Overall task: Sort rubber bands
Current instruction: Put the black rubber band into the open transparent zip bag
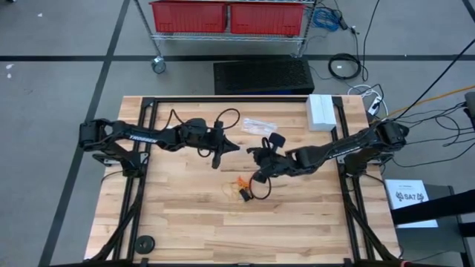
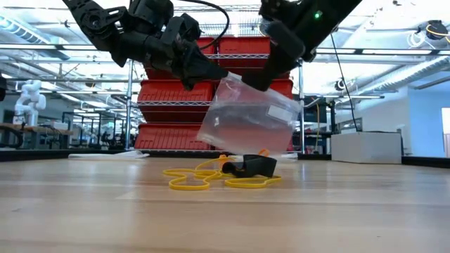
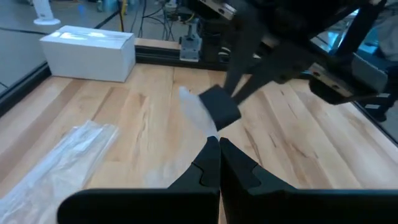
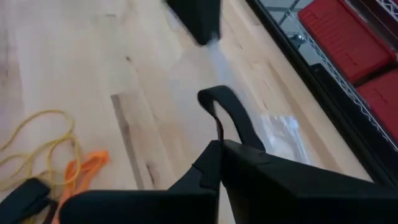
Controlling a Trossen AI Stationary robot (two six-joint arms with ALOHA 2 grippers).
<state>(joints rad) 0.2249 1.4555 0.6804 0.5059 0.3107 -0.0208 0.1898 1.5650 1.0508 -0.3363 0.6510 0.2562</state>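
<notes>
Both arms hang over the middle of the table, the left one holding a clear plastic bag (image 2: 247,119) up. The left gripper (image 2: 211,70) has its fingers pinched tight on the bag's upper edge. The right gripper (image 2: 261,79) is clamped on a black rubber band (image 4: 225,112) that loops out from its closed fingers. Below the bag, the other rubber bands (image 2: 211,177) lie in a small heap on the wood — yellow, orange and black loops tangled together. A second clear bag (image 1: 259,124) lies flat farther back, near a white box (image 1: 320,111).
</notes>
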